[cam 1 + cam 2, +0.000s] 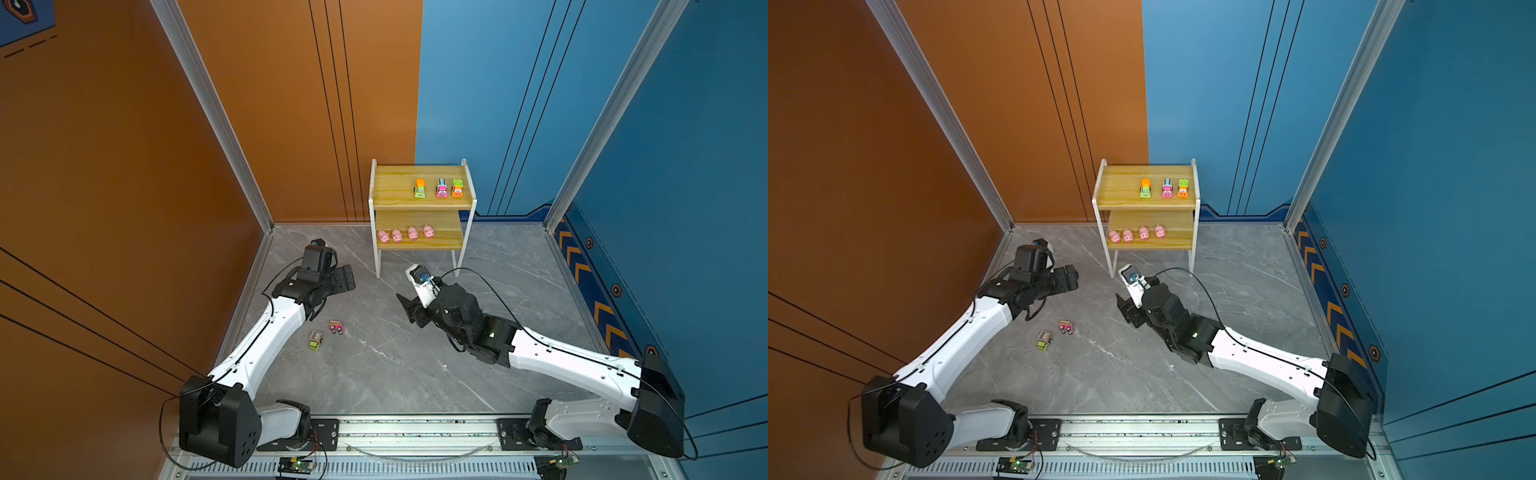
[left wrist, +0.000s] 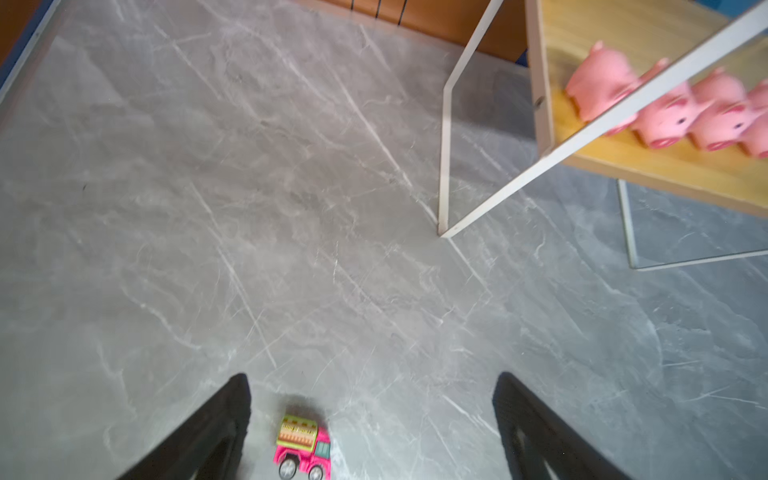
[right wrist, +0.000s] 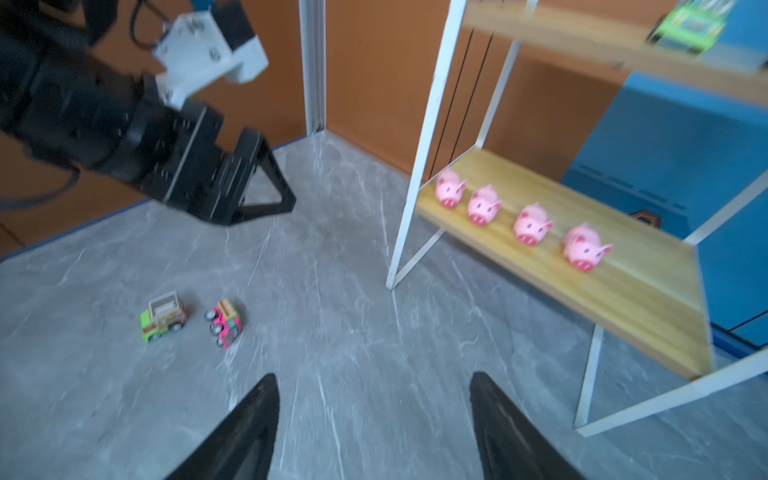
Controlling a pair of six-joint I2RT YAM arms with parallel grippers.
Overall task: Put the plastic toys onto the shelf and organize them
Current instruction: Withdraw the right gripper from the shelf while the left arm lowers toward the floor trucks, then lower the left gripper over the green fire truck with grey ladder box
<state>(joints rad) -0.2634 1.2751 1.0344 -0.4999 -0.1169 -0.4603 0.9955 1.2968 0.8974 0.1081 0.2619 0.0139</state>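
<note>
The shelf (image 1: 395, 187) stands at the back of the desk (image 1: 395, 365), with four pigs (image 1: 397, 235) on its lower board and three trucks (image 1: 441, 189) on its upper. Your left tool (image 2: 372, 380) and right tool (image 3: 374, 375) both hang wide open and empty. Near the left tool, the green truck (image 1: 316, 340) stands upright, cab toward the robot's base. The pink truck (image 1: 336, 327) lies just beside it on its side, long axis across the desk. You risk knocking the neighbouring truck, or the two tools colliding.

No word, number or brand can be read anywhere. The printed panels on the pink truck (image 2: 302, 448) and the green truck (image 3: 163, 318) are too blurred to make out.
</note>
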